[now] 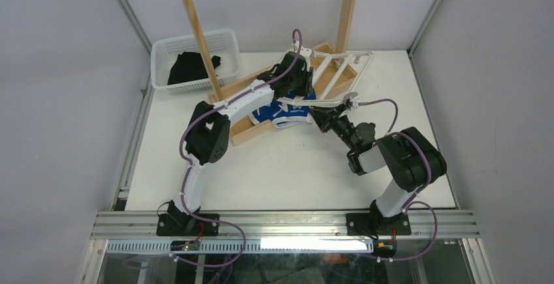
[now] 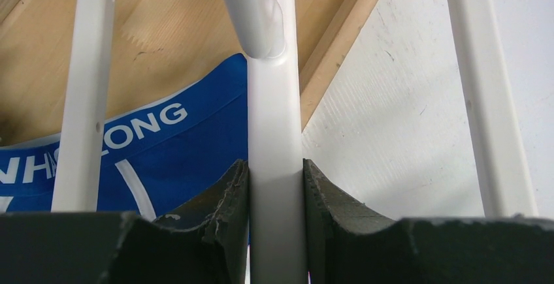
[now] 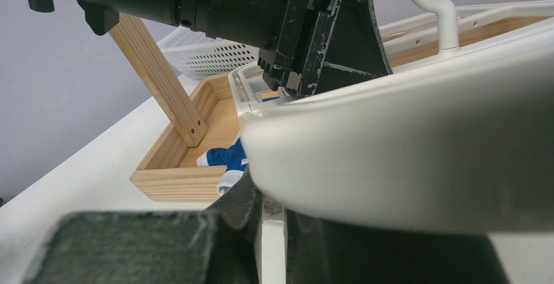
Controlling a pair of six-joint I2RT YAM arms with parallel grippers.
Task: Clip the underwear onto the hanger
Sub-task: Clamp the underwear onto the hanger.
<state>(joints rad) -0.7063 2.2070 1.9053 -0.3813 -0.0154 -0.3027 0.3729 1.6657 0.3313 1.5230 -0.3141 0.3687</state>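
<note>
Nearest, the right gripper [image 3: 273, 213] has its fingers drawn almost together under the rim of the hanger [image 3: 405, 153]. A thin pale sliver sits betw. them, but I cannot tell if it's a clip or the frame edge. Next out, the left gripper [image 2: 276, 176] is opening around one white crossbar, pads on both sides. Beneath the frame lies the underwear [image 2: 196, 143], waistband lettering up, on the wooden rack base [image 1: 240, 129] (spilling over its edge toward the table [image 1: 287, 166], per the top view). Step in hand, I judge: lining the hanger up over the fabric, no clip seen on cloth yet. Next move needs a clip opened and the waistband fed in. Only the left wrist cam shows the bar between the left pads; only the top cam shows the black garment [image 1: 193, 67] in the basket at the back.
</note>
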